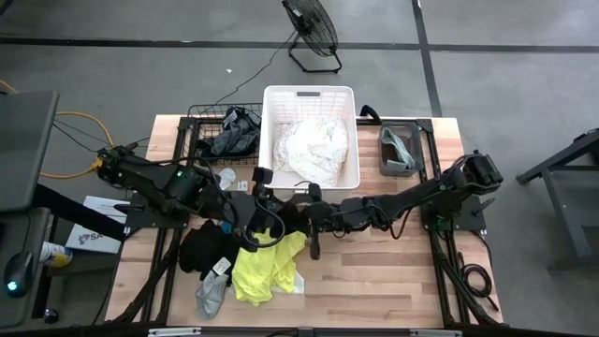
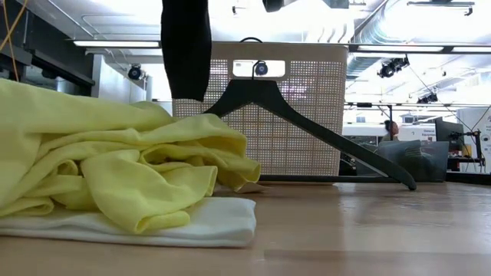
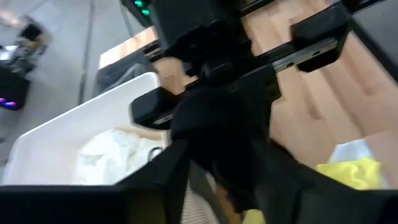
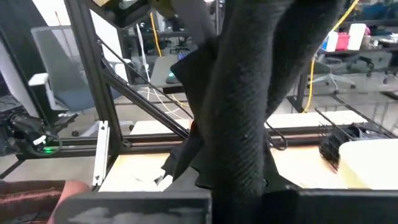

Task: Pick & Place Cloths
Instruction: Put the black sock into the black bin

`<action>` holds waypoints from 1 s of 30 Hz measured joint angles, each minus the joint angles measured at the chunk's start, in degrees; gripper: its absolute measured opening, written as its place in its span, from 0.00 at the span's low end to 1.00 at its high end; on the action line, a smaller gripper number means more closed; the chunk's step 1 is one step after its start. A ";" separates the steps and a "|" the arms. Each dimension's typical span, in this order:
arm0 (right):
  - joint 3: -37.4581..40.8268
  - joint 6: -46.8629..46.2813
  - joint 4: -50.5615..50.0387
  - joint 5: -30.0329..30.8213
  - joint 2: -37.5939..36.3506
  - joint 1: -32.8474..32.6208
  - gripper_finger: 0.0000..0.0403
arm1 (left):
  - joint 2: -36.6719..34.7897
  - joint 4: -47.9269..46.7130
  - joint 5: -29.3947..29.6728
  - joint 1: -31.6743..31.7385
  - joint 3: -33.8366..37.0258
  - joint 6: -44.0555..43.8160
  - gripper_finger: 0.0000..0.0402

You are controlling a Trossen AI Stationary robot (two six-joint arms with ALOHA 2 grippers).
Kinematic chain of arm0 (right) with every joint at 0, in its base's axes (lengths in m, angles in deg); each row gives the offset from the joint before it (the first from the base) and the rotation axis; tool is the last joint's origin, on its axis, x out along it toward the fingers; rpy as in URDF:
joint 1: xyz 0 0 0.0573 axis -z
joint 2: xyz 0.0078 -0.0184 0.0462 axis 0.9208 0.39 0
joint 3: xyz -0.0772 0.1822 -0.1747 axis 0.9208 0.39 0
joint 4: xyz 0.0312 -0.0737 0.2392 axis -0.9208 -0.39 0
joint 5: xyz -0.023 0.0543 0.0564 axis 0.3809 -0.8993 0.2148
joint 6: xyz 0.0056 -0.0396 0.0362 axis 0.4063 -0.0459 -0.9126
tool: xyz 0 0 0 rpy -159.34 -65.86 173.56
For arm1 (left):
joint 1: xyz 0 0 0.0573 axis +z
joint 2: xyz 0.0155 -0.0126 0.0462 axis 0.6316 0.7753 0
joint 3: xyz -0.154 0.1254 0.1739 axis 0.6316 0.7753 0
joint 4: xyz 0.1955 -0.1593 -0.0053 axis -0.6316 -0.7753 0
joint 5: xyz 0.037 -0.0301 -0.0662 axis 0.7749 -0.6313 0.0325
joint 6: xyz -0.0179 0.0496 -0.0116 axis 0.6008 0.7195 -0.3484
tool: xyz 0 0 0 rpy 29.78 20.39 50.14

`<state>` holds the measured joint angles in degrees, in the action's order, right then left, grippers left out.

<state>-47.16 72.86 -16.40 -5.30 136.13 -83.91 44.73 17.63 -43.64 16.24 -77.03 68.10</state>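
Midair, black cloth point(image 1: 292, 217) between both end effectors.

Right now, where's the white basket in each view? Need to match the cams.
High view: white basket at top centre, at the table's far edge, a white lacy cloth inside.
Low view: its slatted wall fills the centre background, behind the hanger.
Left wrist view: lower left, rim showing.
Right wrist view: a corner at the lower right edge.
Shared landmark: the yellow cloth in front of it.
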 joint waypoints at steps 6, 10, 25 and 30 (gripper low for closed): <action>-0.01 -1.60 -2.77 2.66 -1.82 -0.30 0.01 | -2.74 -0.03 3.96 0.03 -0.02 -1.29 0.53; 0.00 -1.79 -6.83 7.66 -4.93 -1.28 0.01 | -5.61 -2.24 7.44 0.03 -0.02 -5.33 0.55; 0.00 -1.18 -26.02 32.11 -24.00 -5.34 0.01 | -8.31 -16.37 8.30 0.01 -0.13 -20.65 0.55; -0.01 -3.18 -35.12 39.24 -29.01 -5.28 0.01 | -7.92 -17.07 8.72 0.01 -0.02 -22.15 0.55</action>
<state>-47.16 69.68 -51.52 33.94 107.11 -89.19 36.81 0.56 -34.93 16.25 -77.05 45.96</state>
